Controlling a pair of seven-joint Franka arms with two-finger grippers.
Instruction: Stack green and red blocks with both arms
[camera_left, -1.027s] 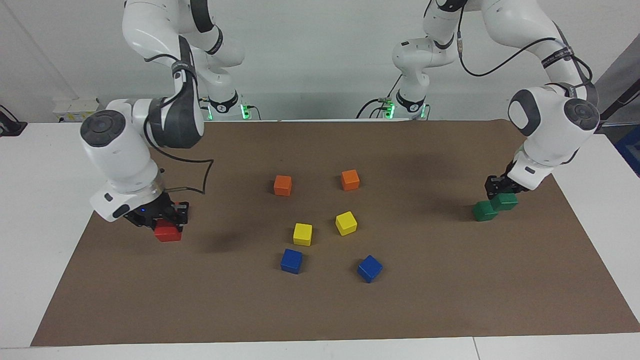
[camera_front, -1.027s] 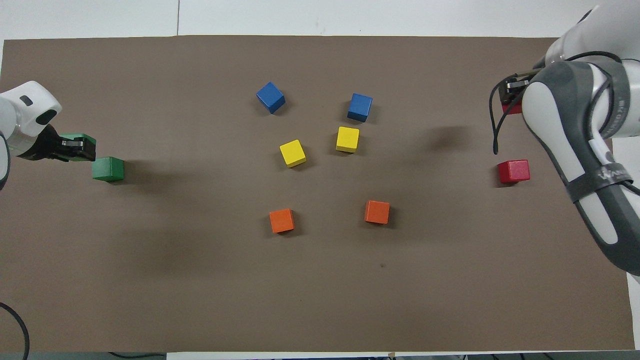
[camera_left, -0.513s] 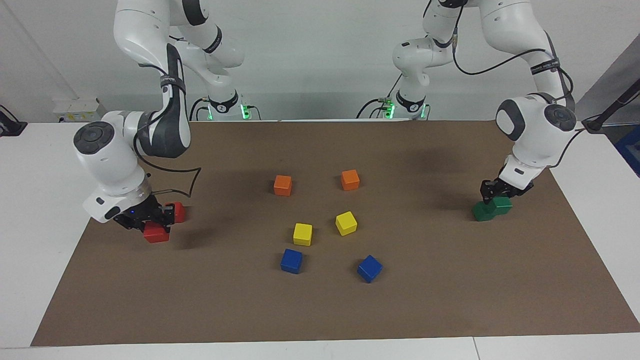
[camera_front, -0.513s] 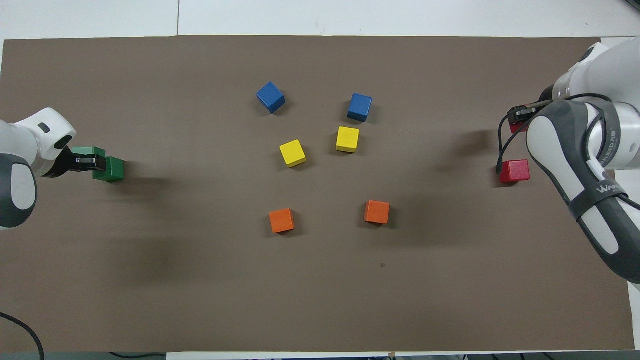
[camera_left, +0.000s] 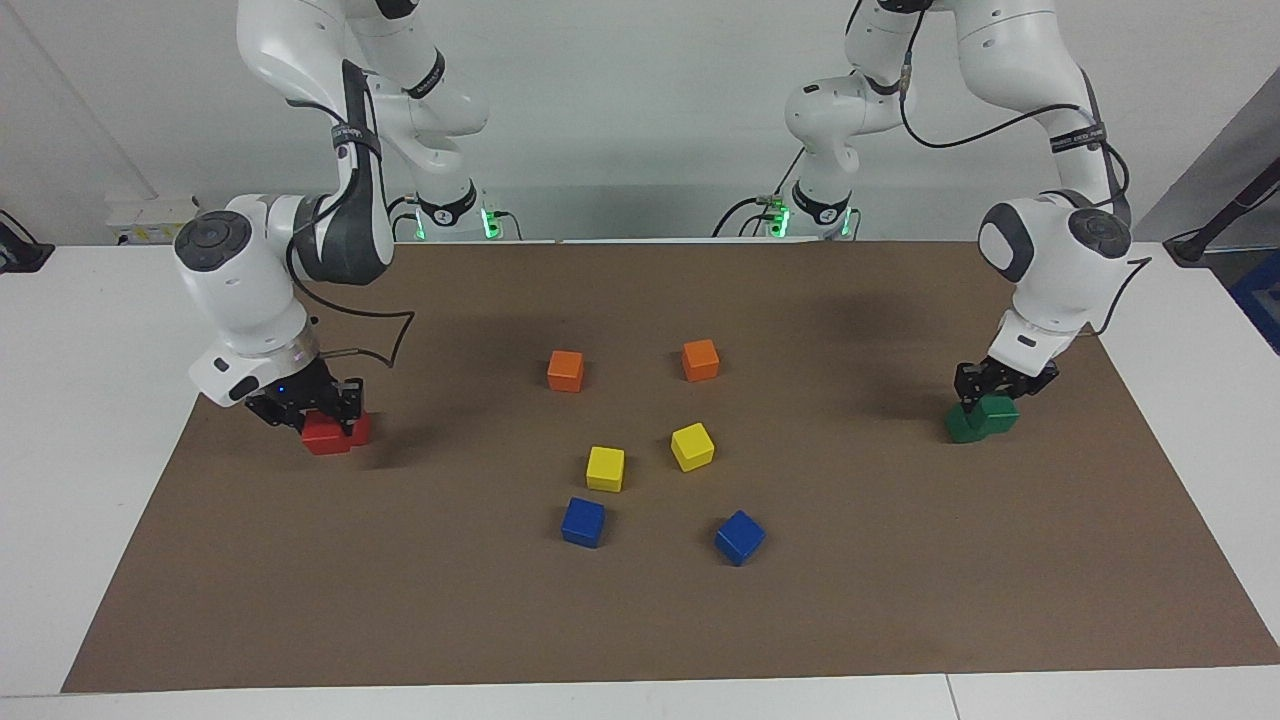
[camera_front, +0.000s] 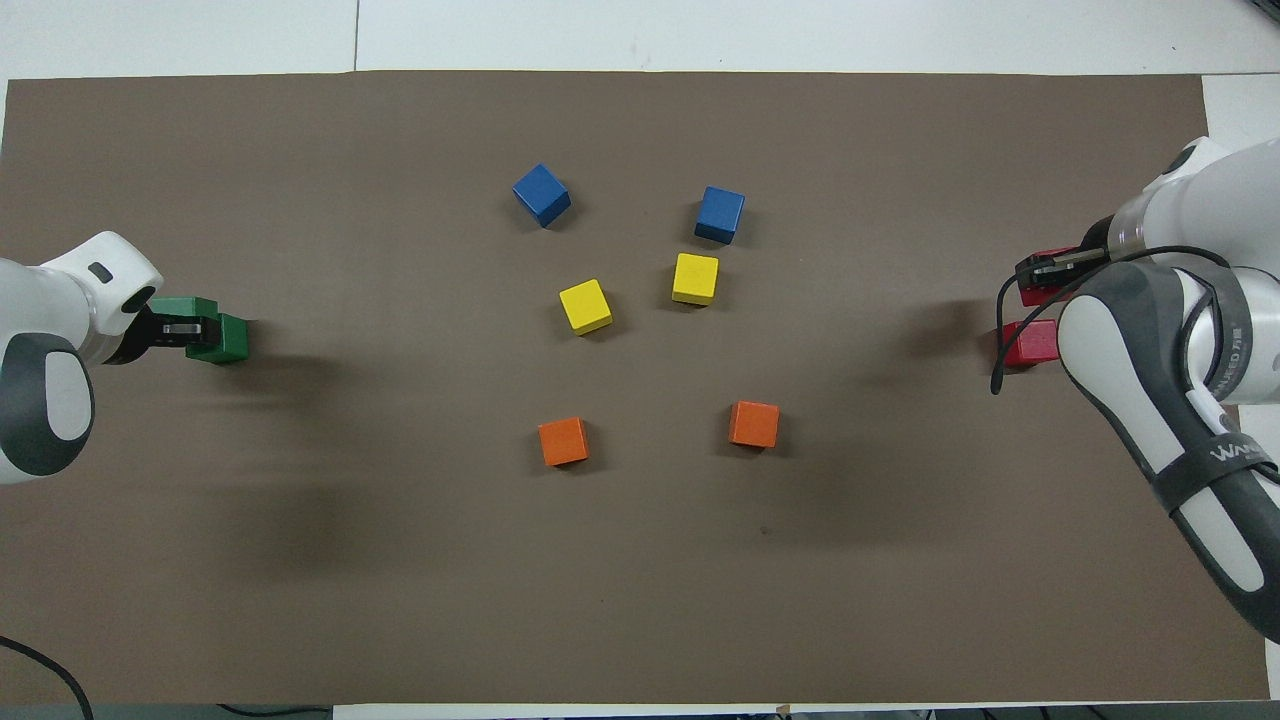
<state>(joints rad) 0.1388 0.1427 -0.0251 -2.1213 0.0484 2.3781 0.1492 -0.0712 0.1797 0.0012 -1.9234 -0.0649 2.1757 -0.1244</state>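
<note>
Lettering on right arm (camera_front: 1215, 455) strap, not legible.

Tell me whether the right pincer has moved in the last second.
Yes. The right pincer, shut on a red block, moved toward the resting red block, nearer the robots.

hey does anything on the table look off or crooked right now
Nothing is spilled or damaged. One blue cube lies turned cornerwise while the other blue cube sits squarer. The green block in the left pincer overlaps the lower green block off-centre, and the right pincer's red block is still held clear of the lower red block.
</note>
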